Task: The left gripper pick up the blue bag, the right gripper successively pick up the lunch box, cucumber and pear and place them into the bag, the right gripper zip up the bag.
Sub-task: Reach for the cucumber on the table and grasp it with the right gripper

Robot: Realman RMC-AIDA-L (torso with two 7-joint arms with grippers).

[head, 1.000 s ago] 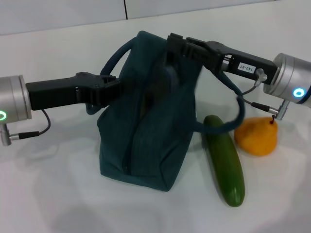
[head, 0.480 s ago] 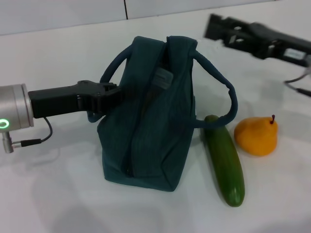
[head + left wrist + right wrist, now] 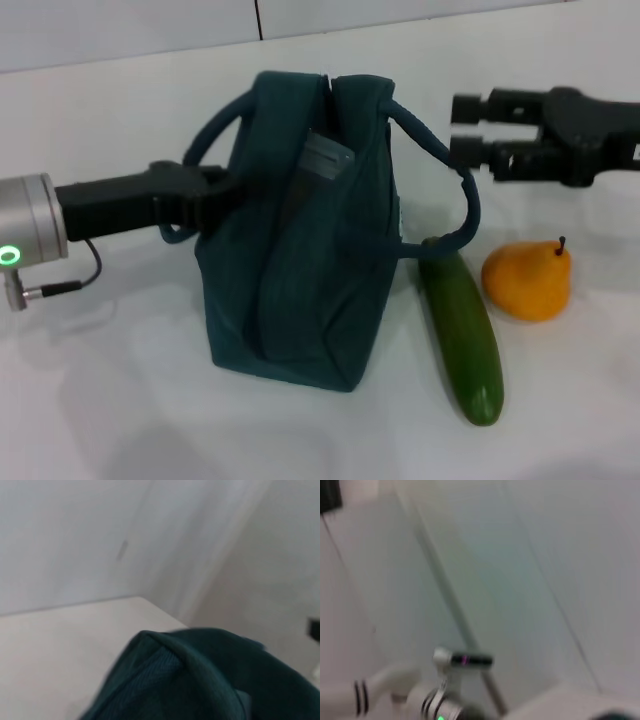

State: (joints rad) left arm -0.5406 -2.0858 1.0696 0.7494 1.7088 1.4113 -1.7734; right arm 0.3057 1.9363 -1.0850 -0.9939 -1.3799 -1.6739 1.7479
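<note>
The blue bag (image 3: 300, 280) stands upright on the white table, its top open. My left gripper (image 3: 212, 192) is shut on the bag's left upper edge by the handle. A pale corner of the lunch box (image 3: 326, 158) shows inside the bag's opening. The dark green cucumber (image 3: 462, 330) lies right of the bag, one end under the bag's right handle loop (image 3: 462, 200). The orange-yellow pear (image 3: 527, 281) sits right of the cucumber. My right gripper (image 3: 468, 128) is open and empty, in the air right of the bag's top, above the pear. The bag's fabric (image 3: 190, 680) fills the lower left wrist view.
The white table (image 3: 120, 400) runs to a pale wall (image 3: 130, 30) at the back. The right wrist view shows only the wall and part of a white robot arm (image 3: 395, 690) with a green light.
My right gripper left the bag's opening, swung out to the right and came back level, open, above the pear. The lunch box now shows inside the bag. The bag shifted slightly left.
</note>
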